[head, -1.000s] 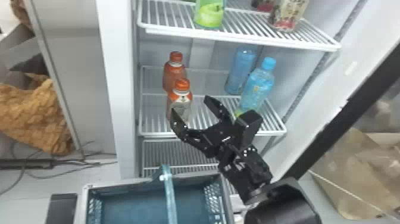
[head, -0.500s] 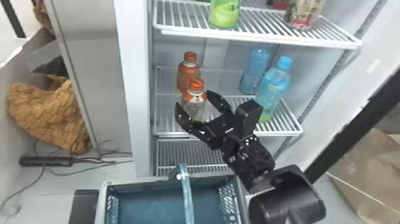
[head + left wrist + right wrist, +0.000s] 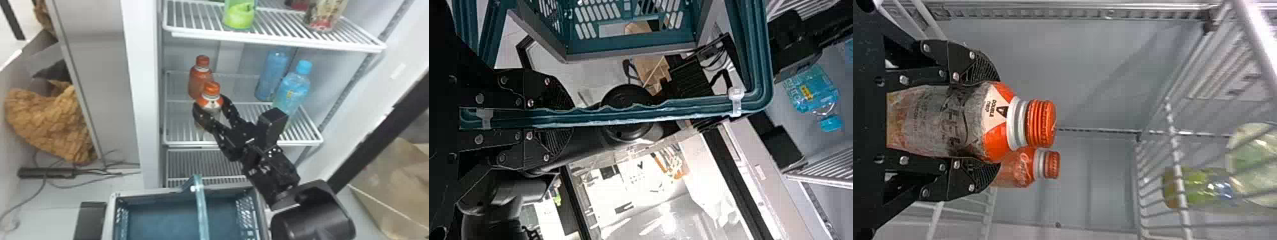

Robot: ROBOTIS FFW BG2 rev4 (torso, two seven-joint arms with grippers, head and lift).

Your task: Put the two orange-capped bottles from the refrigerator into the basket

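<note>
Front bottle (image 3: pixel 211 90): likely firm, slick plastic, heavy if full; I'd grip below its shoulder
Right gripper (image 3: pixel 988 123): holding that bottle
Left gripper (image 3: pixel 565 116): clamped on basket handle (image 3: pixel 654 112)

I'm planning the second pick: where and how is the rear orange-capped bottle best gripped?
Probably around the body of the rear bottle, below its shoulder, coming level from the refrigerator's open front, one finger each side. It stands upright and narrows toward its neck. The front bottle, held by the right gripper, partly hides it, so should leave first.
</note>
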